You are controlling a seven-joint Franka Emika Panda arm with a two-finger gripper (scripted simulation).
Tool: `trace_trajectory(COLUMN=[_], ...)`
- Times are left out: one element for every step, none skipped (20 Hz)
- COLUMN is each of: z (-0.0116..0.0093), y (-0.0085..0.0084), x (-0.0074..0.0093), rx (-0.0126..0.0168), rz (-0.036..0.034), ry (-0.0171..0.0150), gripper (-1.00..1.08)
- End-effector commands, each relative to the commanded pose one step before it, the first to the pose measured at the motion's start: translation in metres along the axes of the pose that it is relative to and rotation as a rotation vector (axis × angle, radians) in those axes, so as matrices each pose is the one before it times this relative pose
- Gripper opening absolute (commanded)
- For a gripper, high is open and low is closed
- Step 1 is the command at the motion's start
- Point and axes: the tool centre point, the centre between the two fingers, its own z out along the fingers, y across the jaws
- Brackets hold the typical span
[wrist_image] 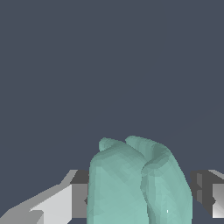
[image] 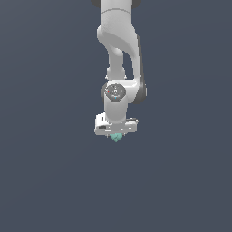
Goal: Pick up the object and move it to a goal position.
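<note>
White arm (image: 118, 50) hangs straight down over a plain dark grey ground; its top is cut off by the frame edge. Gripper (image: 116, 134) at the lower end, fingers mostly hidden behind the hand body in the exterior view. Small mint-teal lump (image: 117, 137) pokes out just beneath it. Wrist view: lump (wrist_image: 138, 183) fills the space between the two fingers (wrist_image: 78, 199), both closed against its sides; its lower part is cut off.
</note>
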Motion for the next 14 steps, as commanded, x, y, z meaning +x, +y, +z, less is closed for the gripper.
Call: trace_trajectory(z=[-0.01611, -0.00753, -0.00809, -0.00863, -0.00915, -0.00951, -0.01013, -0.01048, -0.01071, -0.01084, -0.01090, -0.01075, -0.01035, -0.00982], y=[-0.00623, -0.00288, -0.00309, -0.00329, -0.00348, -0.00371, -0.00384, -0.00397, -0.00405, -0.00410, -0.00412, -0.00406, -0.00391, -0.00372], x=[0.00293, 0.00126, 0.00137, 0.00147, 0.00158, 0.00171, 0.00179, 0.00187, 0.00194, 0.00200, 0.00206, 0.00208, 0.00204, 0.00197], rx=[-0.00003, 0.00000, 0.00000, 0.00000, 0.00000, -0.00063, 0.00000, 0.00000, 0.00000, 0.00000, 0.00000, 0.00000, 0.00000, 0.00000], rz=[-0.00053, 0.00000, 0.00000, 0.00000, 0.00000, 0.00004, 0.00000, 0.00000, 0.00000, 0.00000, 0.00000, 0.00000, 0.00000, 0.00000], ry=[0.00137, 0.00000, 0.00000, 0.00000, 0.00000, -0.00028, 0.00000, 0.00000, 0.00000, 0.00000, 0.00000, 0.00000, 0.00000, 0.00000], gripper=[-1.00, -1.00, -1.00, -1.00, -1.00, -1.00, -1.00, -1.00, -1.00, -1.00, -1.00, -1.00, -1.00, -1.00])
